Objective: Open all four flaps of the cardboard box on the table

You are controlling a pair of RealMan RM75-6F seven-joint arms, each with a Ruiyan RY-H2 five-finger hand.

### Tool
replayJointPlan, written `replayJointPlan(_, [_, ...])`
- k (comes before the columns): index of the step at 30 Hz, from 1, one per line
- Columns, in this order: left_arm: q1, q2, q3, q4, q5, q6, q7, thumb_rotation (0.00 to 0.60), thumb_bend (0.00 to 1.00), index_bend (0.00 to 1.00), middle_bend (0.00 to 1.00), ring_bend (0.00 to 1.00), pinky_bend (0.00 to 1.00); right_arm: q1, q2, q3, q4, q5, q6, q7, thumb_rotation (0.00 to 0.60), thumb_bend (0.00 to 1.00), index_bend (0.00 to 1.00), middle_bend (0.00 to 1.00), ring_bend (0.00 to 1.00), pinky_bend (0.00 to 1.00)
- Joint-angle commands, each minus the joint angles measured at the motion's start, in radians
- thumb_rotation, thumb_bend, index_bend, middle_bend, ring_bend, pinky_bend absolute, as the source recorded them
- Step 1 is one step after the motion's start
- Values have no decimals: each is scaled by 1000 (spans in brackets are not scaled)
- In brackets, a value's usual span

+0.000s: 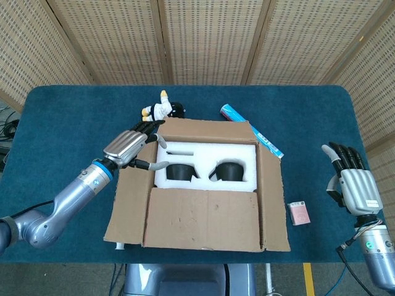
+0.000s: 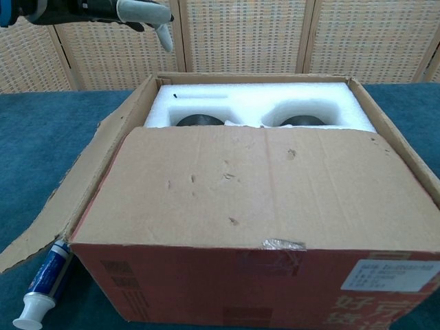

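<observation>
The cardboard box point(image 1: 203, 185) stands mid-table, showing white foam point(image 1: 207, 161) with two black items. Its far flap point(image 1: 207, 129) is folded back beyond the rim. The left flap point(image 1: 129, 191) and right flap point(image 1: 272, 200) splay outward. The near flap point(image 1: 202, 219) point(image 2: 261, 182) lies flat over the box's front half. My left hand point(image 1: 131, 147) point(image 2: 130, 9) hovers over the box's far left corner, fingers stretched out, holding nothing. My right hand point(image 1: 354, 182) stays off to the right of the box, open and empty.
A small toy figure point(image 1: 162, 111) and a blue-white tube point(image 1: 251, 127) lie behind the box. A pink card point(image 1: 299, 213) lies right of it. Another tube point(image 2: 41, 285) pokes out from under the left flap. Wicker screens stand behind the table.
</observation>
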Motion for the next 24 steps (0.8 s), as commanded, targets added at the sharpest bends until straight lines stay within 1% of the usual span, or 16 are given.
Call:
replayJointPlan(1, [17, 23, 13, -40, 49, -50, -64, 123, 147, 381, 0, 0, 0, -1, 0, 0, 0, -2, 1, 2, 600, 995, 86, 57, 0, 0])
replayJointPlan(4, [25, 27, 18, -49, 93, -54, -85, 119, 139, 387, 0, 0, 0, -3, 0, -1, 0, -4, 5, 4, 600, 996, 86, 57, 0, 0])
replayJointPlan(7, [26, 31, 35, -59, 140, -59, -87, 116, 121, 390, 0, 0, 0, -7, 2, -2, 0, -6, 9, 8, 600, 997, 86, 57, 0, 0])
replayJointPlan(11, [31, 23, 64, -71, 199, -31, -59, 116, 111, 389, 0, 0, 0, -13, 6, -3, 0, -9, 16, 15, 600, 996, 86, 57, 0, 0])
replayJointPlan(15, [31, 9, 86, -81, 235, 3, -19, 116, 95, 389, 0, 0, 0, -17, 10, -3, 0, -13, 21, 22, 600, 998, 86, 57, 0, 0])
replayJointPlan(20, [26, -21, 110, -87, 242, 52, 44, 116, 92, 388, 0, 0, 0, -24, 12, -6, 3, -20, 27, 34, 600, 993, 86, 57, 0, 0])
replayJointPlan(24, [22, -37, 121, -86, 236, 71, 75, 114, 86, 388, 0, 0, 0, -27, 14, -7, 4, -21, 30, 38, 600, 997, 86, 57, 0, 0])
